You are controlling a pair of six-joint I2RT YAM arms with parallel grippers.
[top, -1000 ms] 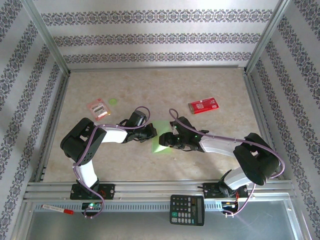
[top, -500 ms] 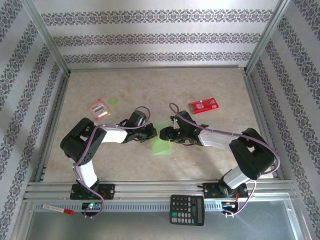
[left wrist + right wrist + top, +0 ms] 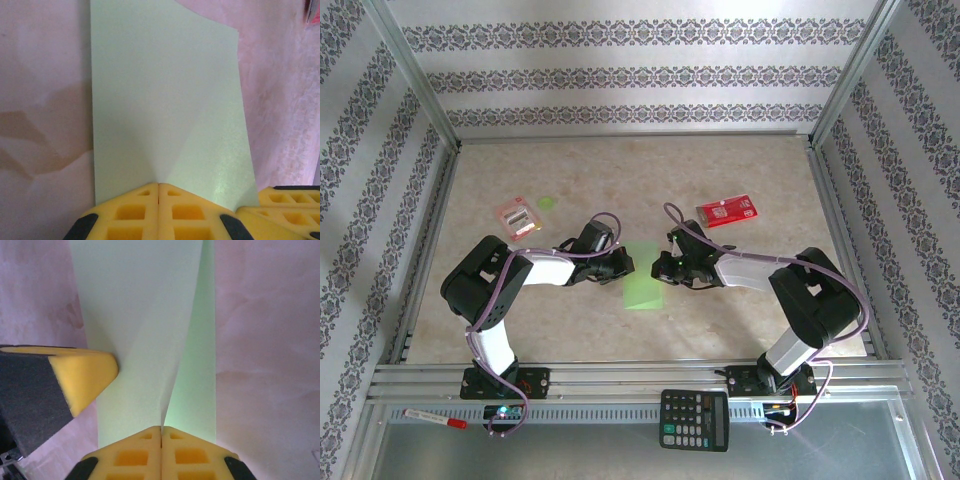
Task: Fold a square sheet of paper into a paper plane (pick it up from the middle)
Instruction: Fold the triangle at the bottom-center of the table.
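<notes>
Square sheet of paper [image 3: 643, 283]: light green, folded into a narrow strip running near to far. It lies flat near the middle of the bench [image 3: 750, 160], a little toward the near edge, between the two grippers.

Metal ledge in front of the bench: black calculator [image 3: 694, 420], right of centre; marker [image 3: 435, 418] with a red end, toward the left corner.

Left gripper [image 3: 158, 186]: yellow fingers pressed together on the sheet's left edge, creases fanning out from the pinch.

Right gripper [image 3: 161, 429]: fingers likewise closed on the opposite edge, a raised fold running from their seam.

Farther back: red-and-white packet [image 3: 725, 211], right side; pink packet [image 3: 515, 215] and small green disc [image 3: 547, 202], left side.
</notes>
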